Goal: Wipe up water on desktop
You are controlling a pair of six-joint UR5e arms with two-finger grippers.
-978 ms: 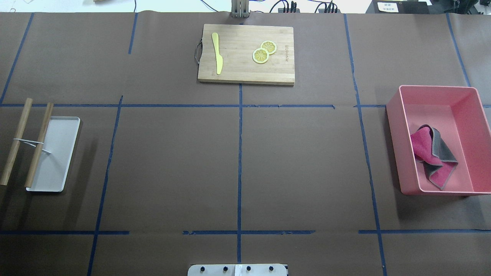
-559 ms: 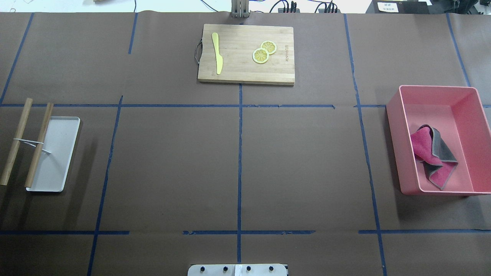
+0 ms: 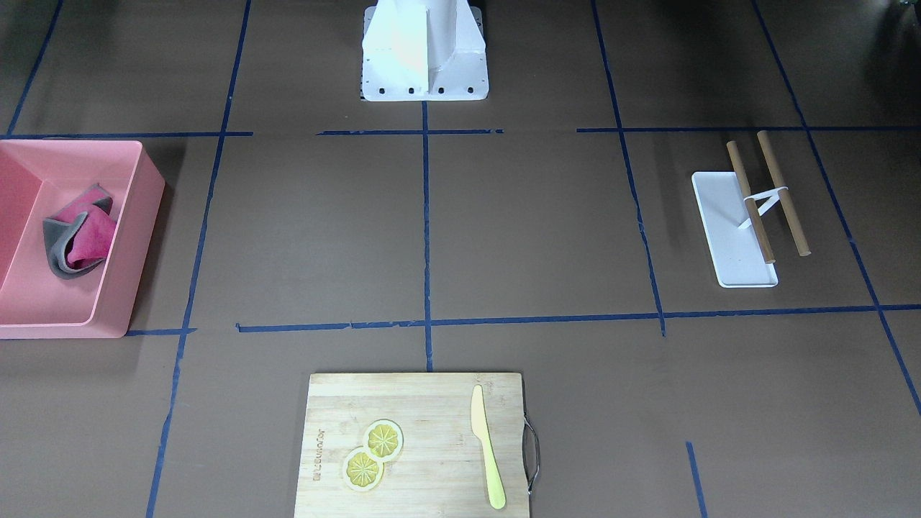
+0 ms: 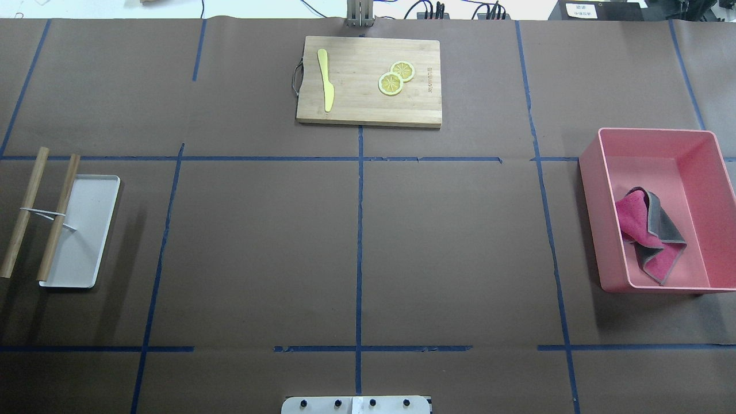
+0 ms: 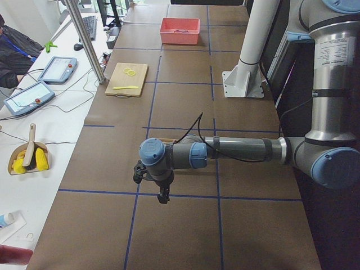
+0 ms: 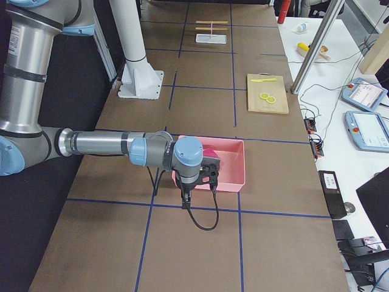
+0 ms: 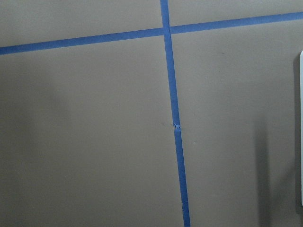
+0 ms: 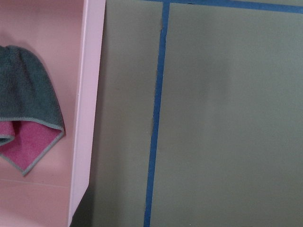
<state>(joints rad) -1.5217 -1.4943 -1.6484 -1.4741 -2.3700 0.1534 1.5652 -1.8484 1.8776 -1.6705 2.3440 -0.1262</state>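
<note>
The desktop (image 4: 259,253) is a matte dark-brown surface divided by blue tape lines, and I see no water on it. A pink and grey cloth (image 4: 650,233) lies crumpled in a pink bin (image 4: 592,172) at the right; it also shows in the right wrist view (image 8: 28,123). My left gripper (image 5: 163,194) hangs above the desktop near the white tray, and my right gripper (image 6: 185,198) hangs beside the pink bin (image 6: 231,167). Both show only in the side views, so I cannot tell whether they are open or shut.
A bamboo cutting board (image 4: 368,109) with a yellow knife (image 4: 326,80) and two lemon slices (image 4: 395,77) lies at the far middle. A white tray (image 4: 86,230) with two wooden sticks (image 4: 23,213) held up on a white forked stand lies at the left. The robot base (image 3: 424,50) stands at the near edge.
</note>
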